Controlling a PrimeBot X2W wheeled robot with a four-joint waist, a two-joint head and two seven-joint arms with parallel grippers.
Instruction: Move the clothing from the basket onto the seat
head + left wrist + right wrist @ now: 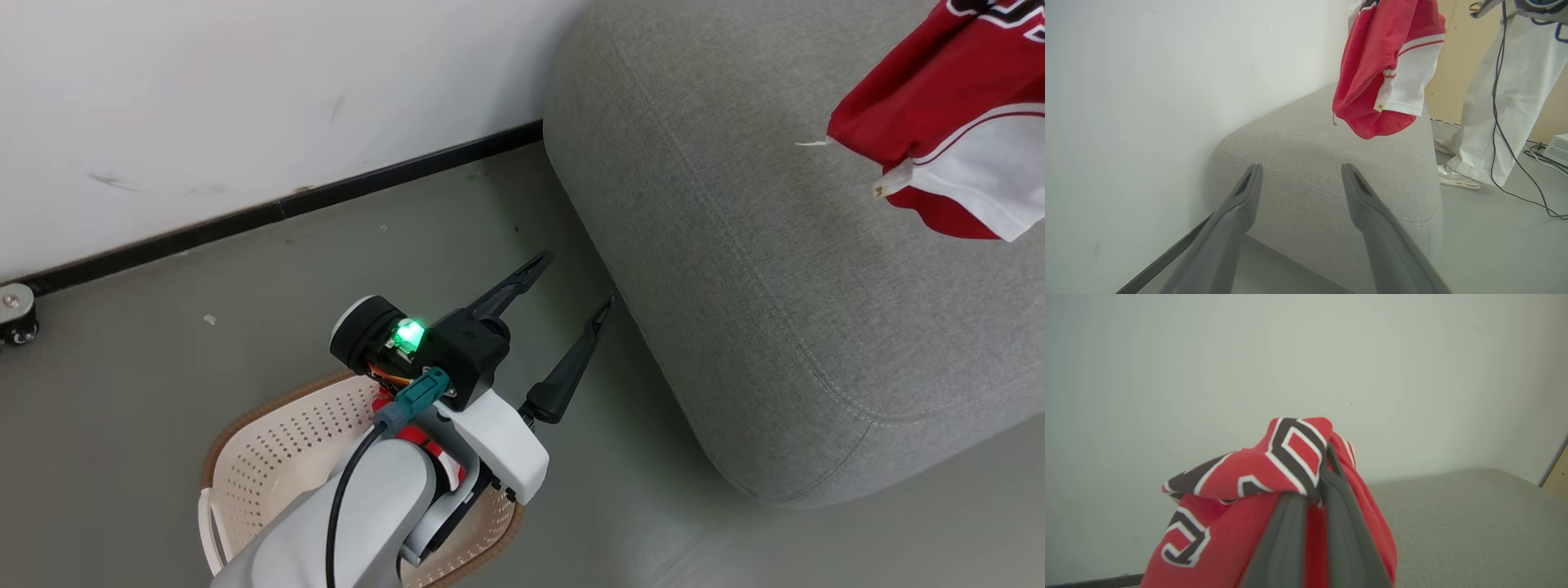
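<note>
Grey floor (122, 408), white wall (245, 82): R pincer (1314, 486) holds red shirt (1372, 73) over the seat (775, 286), prob. to drop it; L pincer (575, 279) wide, empty, by the basket (269, 457) for more.

2 garments: red garment (931, 122) upper rt, red garment (433, 445) lower left. 1 basket (269, 457), 1 sofa (775, 286), 1 person (1523, 81).

White wall (245, 98) — faint scuffs; black skirting strip (286, 206) along its foot. Grey floor (147, 384), smooth. Tan panel (1455, 73) beyond — cables (1537, 158) and a white box (1559, 148) on the floor at its foot.
</note>
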